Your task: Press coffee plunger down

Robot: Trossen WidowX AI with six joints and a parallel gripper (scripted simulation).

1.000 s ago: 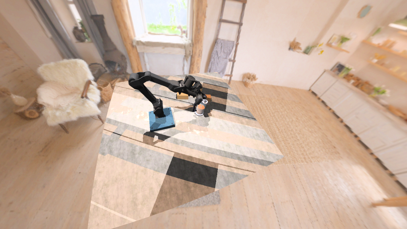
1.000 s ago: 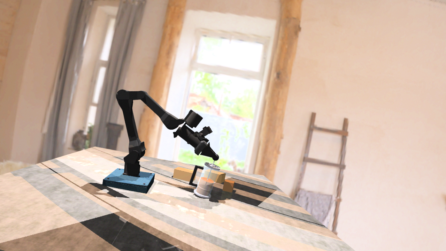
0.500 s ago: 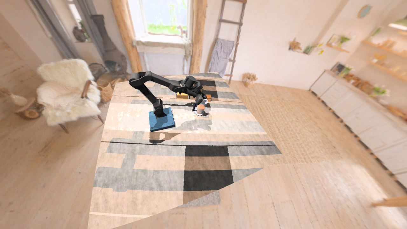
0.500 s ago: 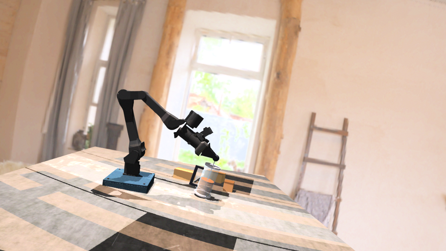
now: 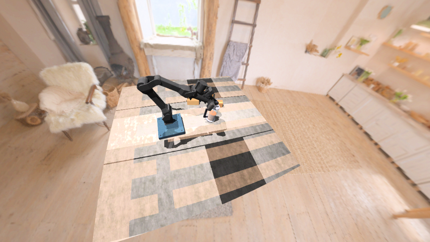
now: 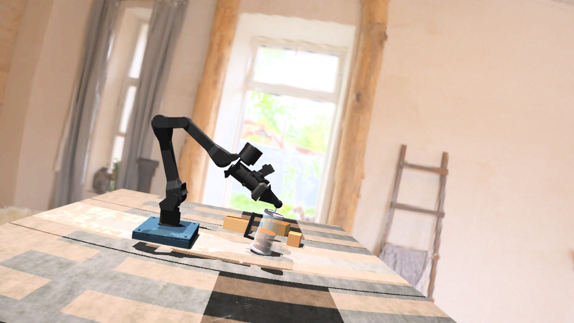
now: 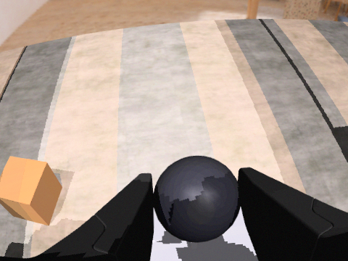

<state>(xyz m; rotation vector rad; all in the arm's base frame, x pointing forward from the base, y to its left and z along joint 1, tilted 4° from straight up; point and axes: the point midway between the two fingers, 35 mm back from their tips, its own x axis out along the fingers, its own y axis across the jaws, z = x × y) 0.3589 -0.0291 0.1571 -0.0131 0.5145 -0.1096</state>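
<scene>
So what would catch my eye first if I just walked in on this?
Probably the black arm bending over the striped table, its pincer shut on the dark round knob atop a glass coffee press. Next, the orange cube lying on the table beside the press.
</scene>
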